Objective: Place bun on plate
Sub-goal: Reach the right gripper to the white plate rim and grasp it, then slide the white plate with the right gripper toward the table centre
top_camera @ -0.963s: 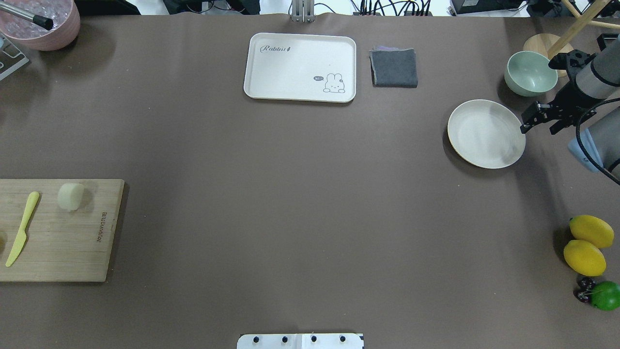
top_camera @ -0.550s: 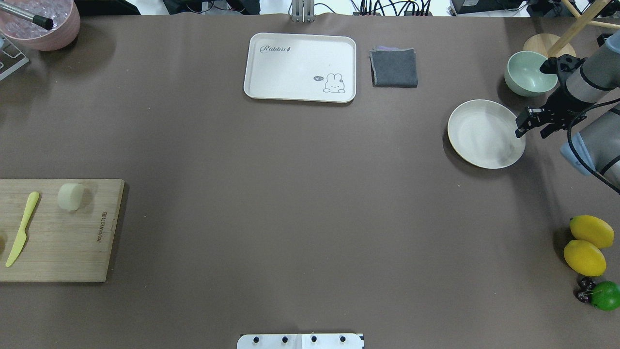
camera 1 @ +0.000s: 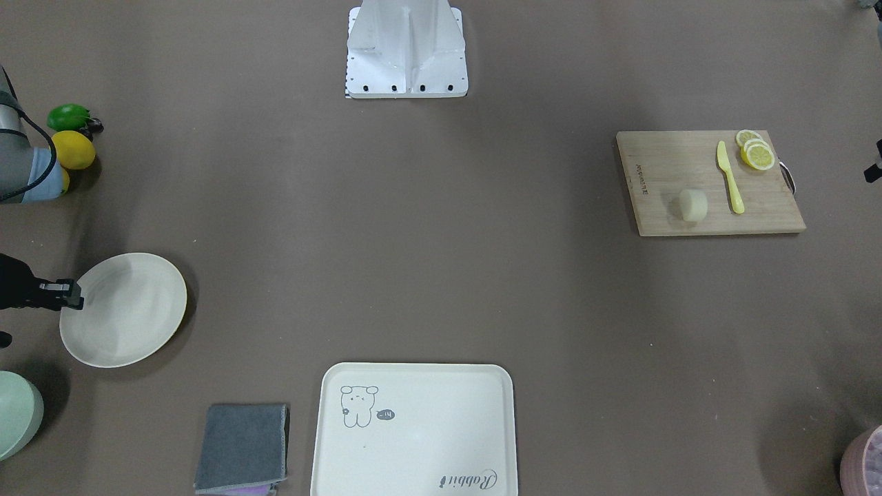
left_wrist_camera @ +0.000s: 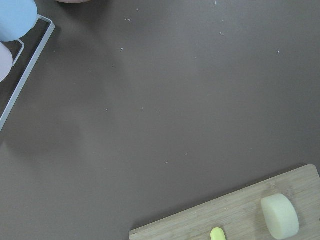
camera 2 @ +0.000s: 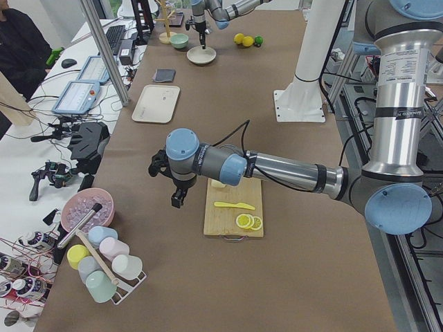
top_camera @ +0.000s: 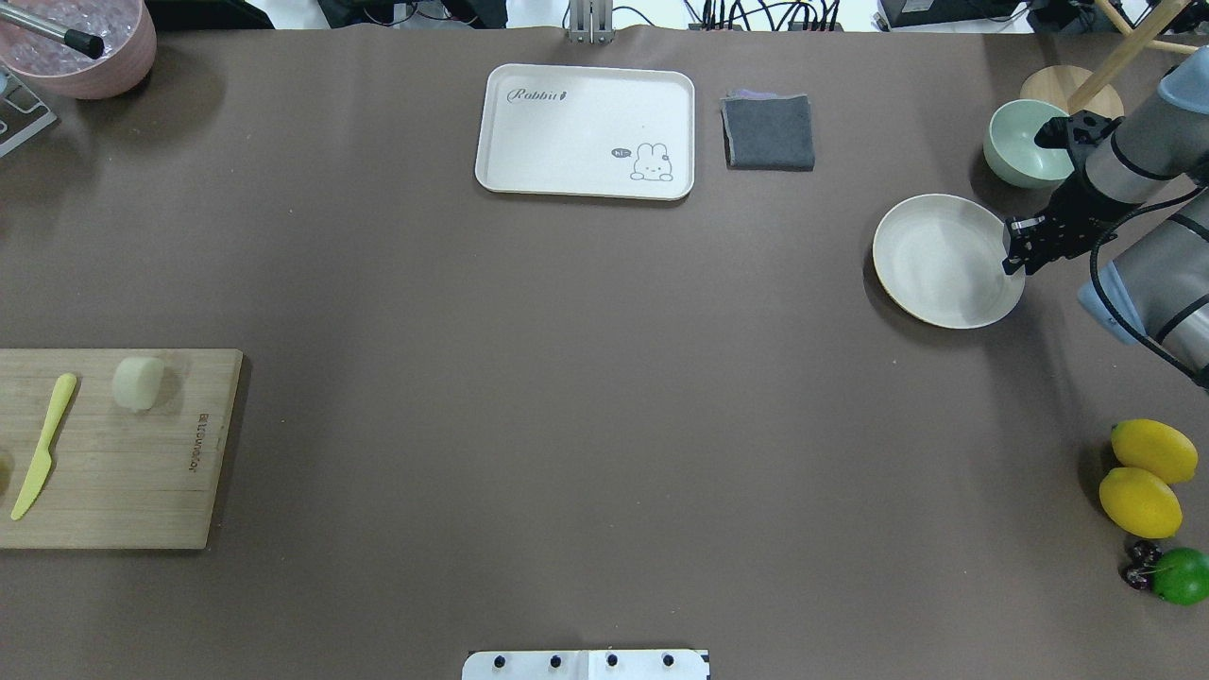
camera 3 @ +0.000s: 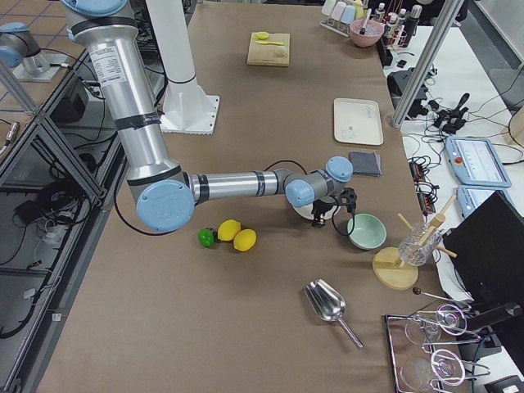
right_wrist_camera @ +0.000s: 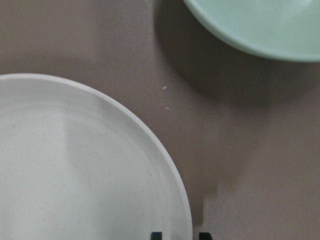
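Note:
The bun (top_camera: 138,382) lies on the wooden cutting board (top_camera: 142,472) at the table's left edge, and the left wrist view shows the bun (left_wrist_camera: 280,216) at its lower right. The plate (top_camera: 935,260) sits far right, nothing on it. My right gripper (top_camera: 1013,247) is open at the plate's right rim. In the right wrist view its fingertips (right_wrist_camera: 156,235) straddle the plate's (right_wrist_camera: 75,165) rim. My left gripper (camera 2: 176,200) hovers beside the board, off the bun; whether it is open or shut I cannot tell.
A yellow knife (top_camera: 40,444) and lemon slices (camera 1: 756,150) share the board. A green bowl (top_camera: 1025,151) stands just behind the plate. A cream tray (top_camera: 586,130) and grey cloth (top_camera: 768,132) lie at the back, and lemons (top_camera: 1143,477) at the right edge.
My right gripper has moved slightly left and down at the plate's right rim and begun to close. The bun and plate have not moved.

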